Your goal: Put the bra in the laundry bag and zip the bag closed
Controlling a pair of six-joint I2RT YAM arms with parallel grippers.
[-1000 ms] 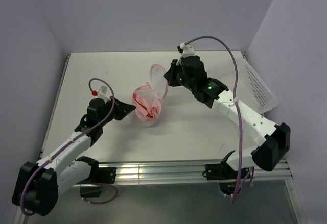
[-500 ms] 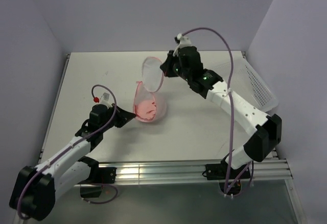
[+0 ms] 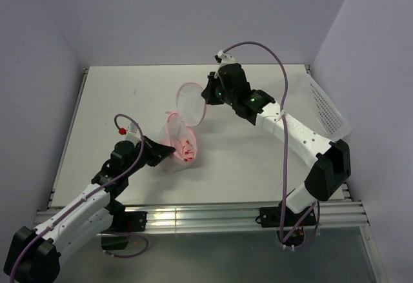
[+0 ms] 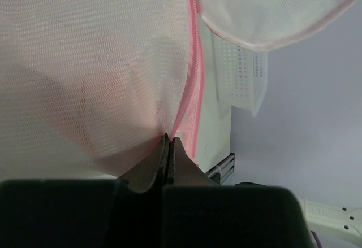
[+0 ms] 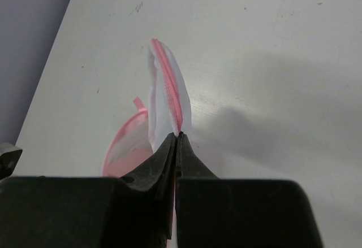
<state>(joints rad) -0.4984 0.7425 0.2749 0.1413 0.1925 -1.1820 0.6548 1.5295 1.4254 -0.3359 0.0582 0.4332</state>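
On the surface (image 3: pixel 129 96) the laundry bag (image 3: pixel 179 142) stands with its lid flap (image 3: pixel 190 102) raised, the bra (image 3: pixel 186 147) a pink bundle inside. Loading looks done and zipping is left, so next the flap must come down onto the rim. The left pincer (image 4: pixel 167 140) is clamped tight on the bag's mesh wall; the right pincer (image 5: pixel 178 136) is pinched fully closed on the flap's zipper edge

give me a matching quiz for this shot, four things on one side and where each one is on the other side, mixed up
Things:
1. bra
2. left gripper
3. right gripper
4. white basket

Places or states:
a. at the right edge of the table
b. shut on the raised lid flap of the laundry bag
c. inside the laundry bag
d. shut on the laundry bag's side wall, by the pink zipper

Pairs: 1-c, 2-d, 3-b, 4-a
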